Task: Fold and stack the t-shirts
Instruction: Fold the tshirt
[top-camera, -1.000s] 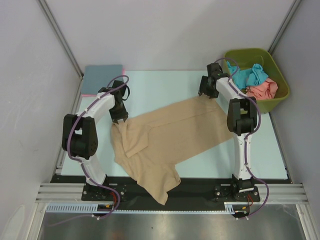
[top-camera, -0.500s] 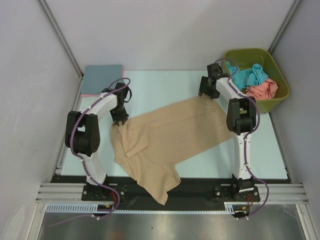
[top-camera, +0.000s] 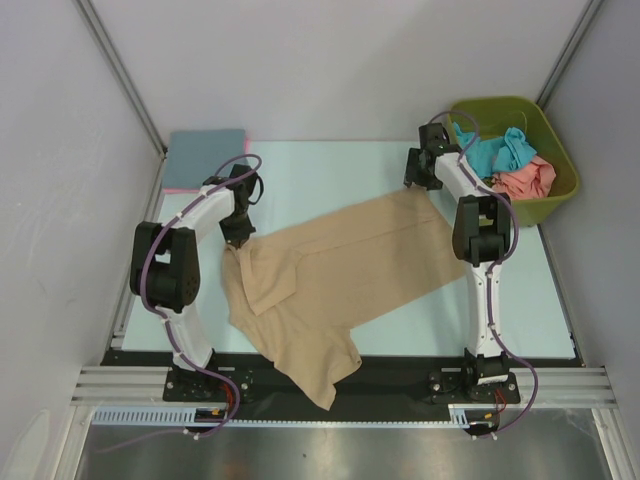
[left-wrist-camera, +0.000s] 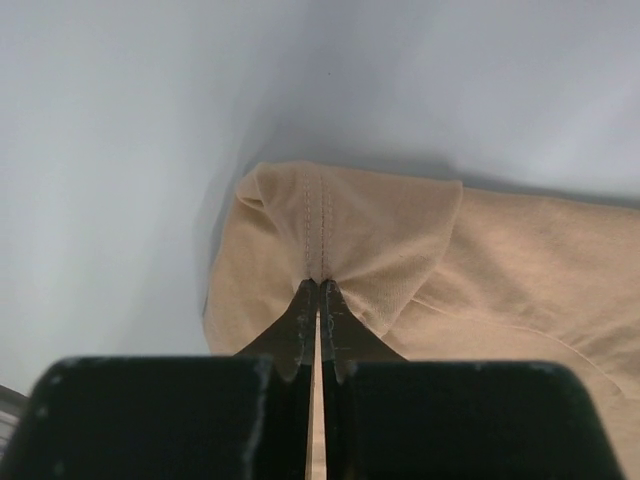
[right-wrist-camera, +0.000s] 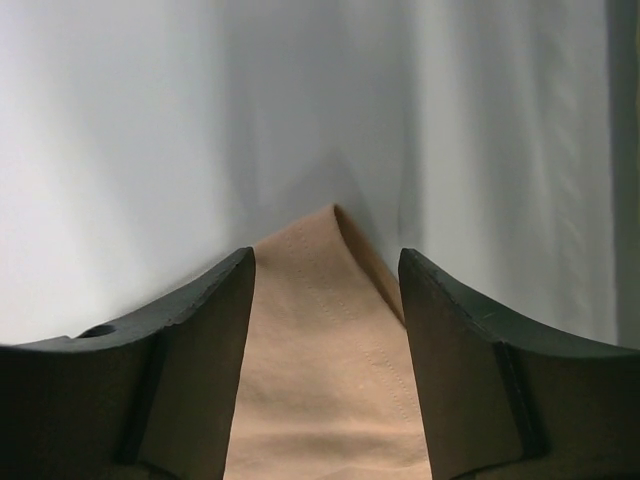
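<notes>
Top view, layout: The tan t-shirt (top-camera: 340, 260) is spread crookedly across the middle of the desk (top-camera: 330, 170), with one part hanging over the lower edge. A folded slate blue t-shirt (top-camera: 205, 155) lies at upper left. A teal t-shirt (top-camera: 495, 150) and a salmon t-shirt (top-camera: 525, 180) are heaped in the olive-green bin (top-camera: 560, 150) at upper right.
Top view, change: Since a second ago the right claw (top-camera: 414, 182) has been drawn slightly towards the top of the frame, to the very tip of the shirt's upper-right corner. The left claw (top-camera: 238, 240) has been kept on the shirt's left edge, and the cloth has barely shifted.
Top view, meaning: The shirt is judged to be still at the flattening stage. No fold has been made yet.
Left wrist view, claw: The left claw (left-wrist-camera: 318, 290) is clenched on a stitched hem of the tan t-shirt (left-wrist-camera: 370, 230). The cloth is gathered into a pucker at the tips, with bare desk (left-wrist-camera: 120, 150) beyond.
Right wrist view, claw: The right claw (right-wrist-camera: 327, 265) is spread wide and nothing is gripped. A pointed corner of the tan t-shirt (right-wrist-camera: 320, 350) lies flat on the desk (right-wrist-camera: 150, 130) between the fingers (right-wrist-camera: 200, 330). Contact with the cloth cannot be told.
Right wrist view, meaning: The corner is judged either just released or lined up for a fresh pinch.
</notes>
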